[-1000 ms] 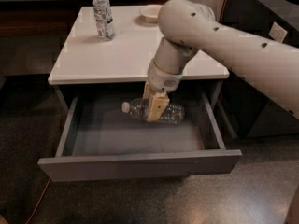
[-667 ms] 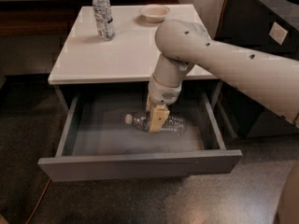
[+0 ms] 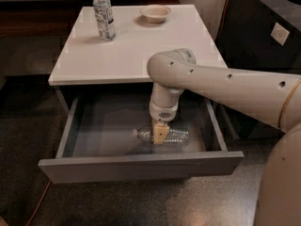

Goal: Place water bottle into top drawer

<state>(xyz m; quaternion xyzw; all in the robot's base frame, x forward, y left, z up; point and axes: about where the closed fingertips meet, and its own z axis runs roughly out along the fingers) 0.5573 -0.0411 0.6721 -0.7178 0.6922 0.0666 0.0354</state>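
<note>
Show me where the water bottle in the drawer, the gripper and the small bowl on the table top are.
water bottle (image 3: 177, 136), camera view, on its ribbed body right of the gripper.
gripper (image 3: 159, 134), camera view, at its fingertips over the bottle, inside the top drawer (image 3: 141, 166).
bowl (image 3: 155, 13), camera view, on its rim.

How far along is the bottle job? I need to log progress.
Done: the top drawer is pulled open and the water bottle lies on its side down inside it. In hand: the gripper is low in the drawer, right at the bottle's middle. Left: letting go, if it hasn't, and lifting the arm out. The other bottle and bowl sit on the tabletop.
</note>
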